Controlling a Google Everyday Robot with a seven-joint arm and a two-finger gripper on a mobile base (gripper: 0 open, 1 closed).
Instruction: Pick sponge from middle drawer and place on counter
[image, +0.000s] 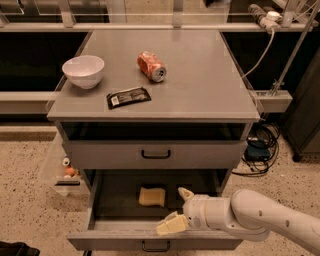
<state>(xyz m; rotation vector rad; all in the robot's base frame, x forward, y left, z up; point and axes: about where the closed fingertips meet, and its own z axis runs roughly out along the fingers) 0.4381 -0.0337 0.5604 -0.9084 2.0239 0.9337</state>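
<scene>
The pale-yellow sponge (152, 196) lies flat on the dark floor of the open middle drawer (102, 197), near its middle. My gripper (177, 210) reaches in from the right over the drawer's front half, just right of and slightly in front of the sponge. It is open, with one fingertip (185, 193) toward the back and the other (169, 226) near the drawer front. It holds nothing. The grey counter (200, 75) is the cabinet top above.
On the counter stand a white bowl (83, 70), a black snack packet (128, 97) and a tipped red soda can (151, 66). The upper drawer front (155, 154) is shut. A clear bin (61, 167) hangs at the cabinet's left side. Cables (260, 145) lie on the floor at right.
</scene>
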